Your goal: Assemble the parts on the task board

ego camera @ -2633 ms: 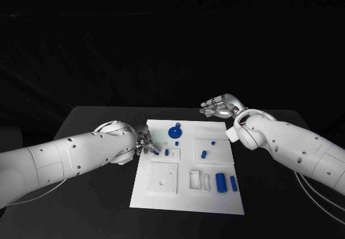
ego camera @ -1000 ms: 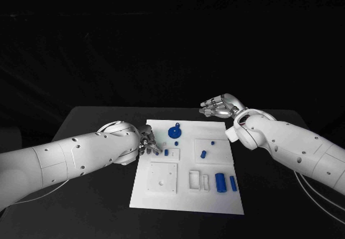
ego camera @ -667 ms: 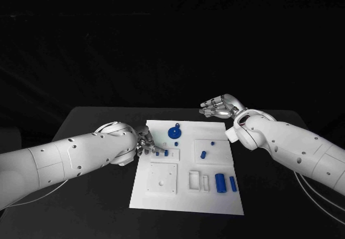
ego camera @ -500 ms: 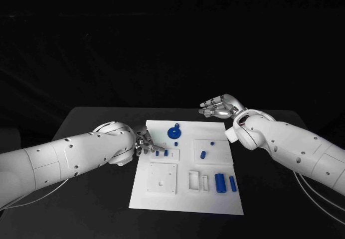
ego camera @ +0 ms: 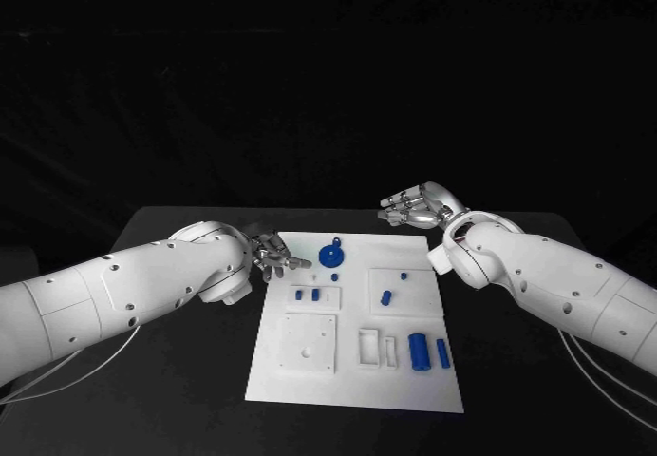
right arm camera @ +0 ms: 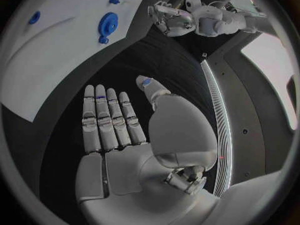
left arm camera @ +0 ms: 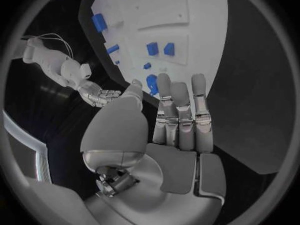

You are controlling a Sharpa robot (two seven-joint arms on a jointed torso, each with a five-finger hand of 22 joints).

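The white task board (ego camera: 315,380) lies mid-table. On it are a blue disc (ego camera: 333,254), two small blue pieces side by side (ego camera: 307,295), a tiny blue peg (ego camera: 334,276), two more blue pieces (ego camera: 386,296) on a raised square, and two blue cylinders (ego camera: 428,350) near the front right. My left hand (ego camera: 274,258) hovers at the board's far-left edge, beside the disc, fingers straight and holding nothing (left arm camera: 178,120). My right hand (ego camera: 418,206) hangs beyond the board's far-right corner, its fingers extended and bare (right arm camera: 115,122).
A raised white square plate (ego camera: 309,342) and a small rectangular socket (ego camera: 371,345) sit on the board's near half. Black table (ego camera: 178,380) surrounds the board on both sides. The left arm spans the table's left side.
My left hand has drawn back from the two small blue pieces toward the board's far-left edge, holding nothing. The two pieces stay side by side. The right hand has not moved.
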